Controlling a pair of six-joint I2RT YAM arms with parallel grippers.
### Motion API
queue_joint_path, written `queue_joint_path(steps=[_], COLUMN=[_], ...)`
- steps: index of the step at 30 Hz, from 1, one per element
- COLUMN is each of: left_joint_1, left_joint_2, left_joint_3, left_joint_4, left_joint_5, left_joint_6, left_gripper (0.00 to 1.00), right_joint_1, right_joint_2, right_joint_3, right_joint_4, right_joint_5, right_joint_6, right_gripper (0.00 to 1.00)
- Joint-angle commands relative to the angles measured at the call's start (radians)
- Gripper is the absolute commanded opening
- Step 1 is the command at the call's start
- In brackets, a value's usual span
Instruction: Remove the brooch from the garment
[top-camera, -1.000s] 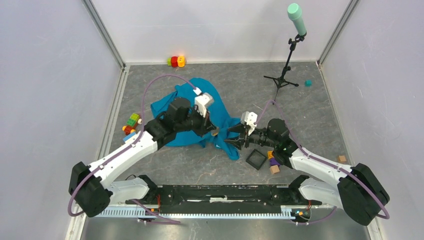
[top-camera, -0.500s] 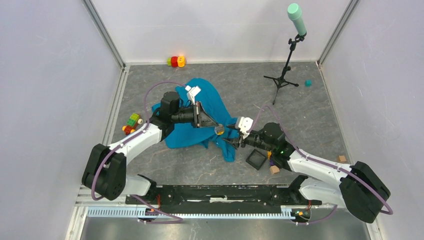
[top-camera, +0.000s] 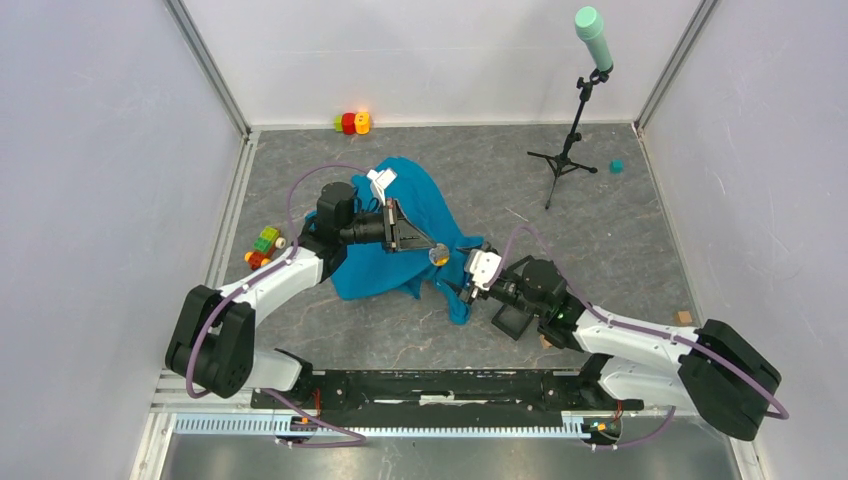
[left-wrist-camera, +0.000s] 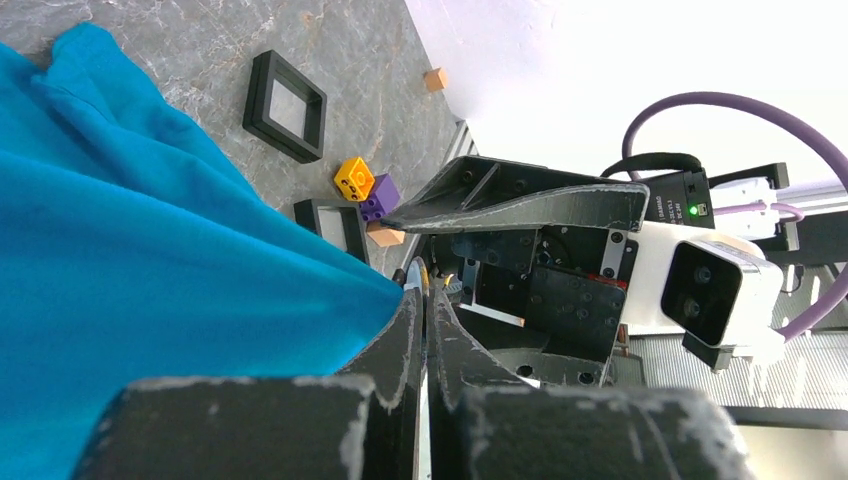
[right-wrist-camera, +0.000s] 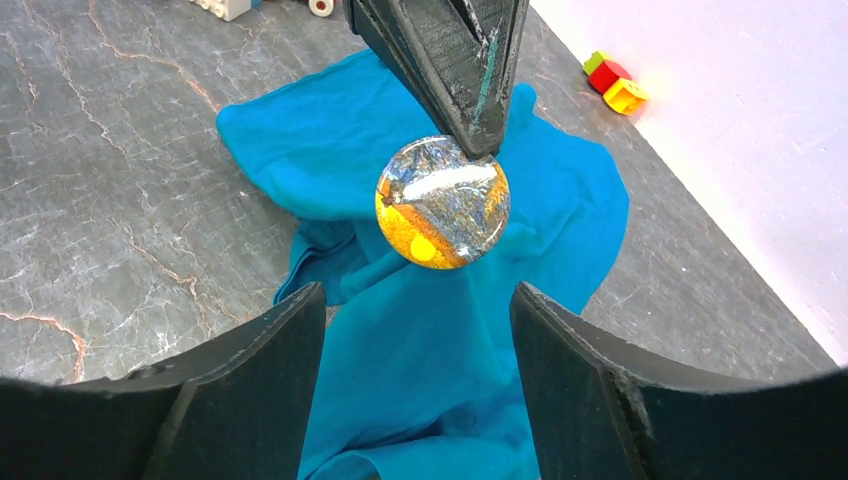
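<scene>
Right wrist, my left gripper (right-wrist-camera: 475, 140) pinches the brooch (right-wrist-camera: 442, 202) by its top edge, cloth (right-wrist-camera: 430, 340) behind, my right gripper (right-wrist-camera: 418, 300) splayed wide, floor (right-wrist-camera: 120, 180) beside.

My left fingers (right-wrist-camera: 440, 50) are pinched together on the rim of the brooch (right-wrist-camera: 442, 203), arm stretched long. My right fingers (right-wrist-camera: 250, 400) gape wide, facing the brooch close by.

Left claw (top-camera: 430, 248) grips brooch (top-camera: 438, 256) over teal garment (top-camera: 415, 195); right claw (top-camera: 464, 288) near.

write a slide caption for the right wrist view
Left gripper pinches the round brooch in front of the blue garment, framed by the open right gripper
</scene>
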Motion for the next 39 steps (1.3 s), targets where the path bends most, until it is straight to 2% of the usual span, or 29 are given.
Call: queue_joint_path(steps=[1,5,8,12,14,17,18,20,21,22,23,25,27,31,36,39], left_joint_1=[0.001,0.001,0.0,0.002,0.001,0.002,0.002,0.001,0.001,0.0,-0.001,-0.002,-0.016,-0.066,-0.157,-0.24], left_joint_2=[-0.005,-0.003,-0.001,-0.001,-0.001,-0.03,-0.044,-0.066,-0.082,-0.099,-0.124,-0.189,-0.258,-0.362,-0.414,-0.43], left_joint_3=[0.002,0.01,0.013,0.021,0.042,0.084,0.094,0.123,0.132,0.137,0.13,0.094,0.045,-0.049,-0.115,-0.131], left_joint_4=[0.041,0.013,-0.007,-0.023,-0.099,-0.298,-0.366,-0.481,-0.53,-0.58,-0.595,-0.586,-0.526,-0.393,-0.297,-0.299], left_joint_5=[0.055,0.067,0.071,0.071,0.06,-0.061,-0.117,-0.23,-0.297,-0.381,-0.449,-0.534,-0.559,-0.547,-0.554,-0.673], left_joint_6=[-0.022,-0.002,0.014,0.029,0.086,0.242,0.287,0.369,0.404,0.437,0.455,0.467,0.466,0.466,0.5,0.561], left_gripper=[0.02,0.02,0.02,0.02,0.04,0.23,0.39,0.64,0.81,0.94,0.98,0.98,0.95,0.79,0.69,0.68], right_joint_1=[0.006,0.006,0.005,0.006,0.004,-0.002,-0.003,-0.009,-0.012,-0.016,-0.019,-0.022,-0.027,-0.042,-0.051,-0.05], right_joint_2=[0.035,0.055,0.07,0.094,0.099,0.103,0.104,0.103,0.104,0.105,0.108,0.118,0.137,0.182,0.176,0.194], right_joint_3=[0.067,0.069,0.081,0.129,0.147,0.155,0.161,0.181,0.191,0.208,0.226,0.265,0.303,0.391,0.387,0.397], right_joint_4=[0.038,0.069,0.069,-0.01,-0.053,-0.076,-0.09,-0.126,-0.15,-0.177,-0.216,-0.286,-0.375,-0.523,-0.479,-0.458], right_joint_5=[-0.006,-0.023,-0.037,-0.043,-0.04,-0.047,-0.049,-0.048,-0.049,-0.057,-0.069,-0.077,-0.077,-0.087,-0.105,-0.116], right_joint_6=[-0.012,-0.005,0.001,0.022,0.038,0.072,0.093,0.147,0.184,0.211,0.237,0.286,0.322,0.41,0.537,0.604], right_gripper=[0.7,0.63,0.52,0.33,0.21,0.03,0.0,0.0,0.0,0.0,0.0,0.0,0.0,0.0,0.0,0.0])
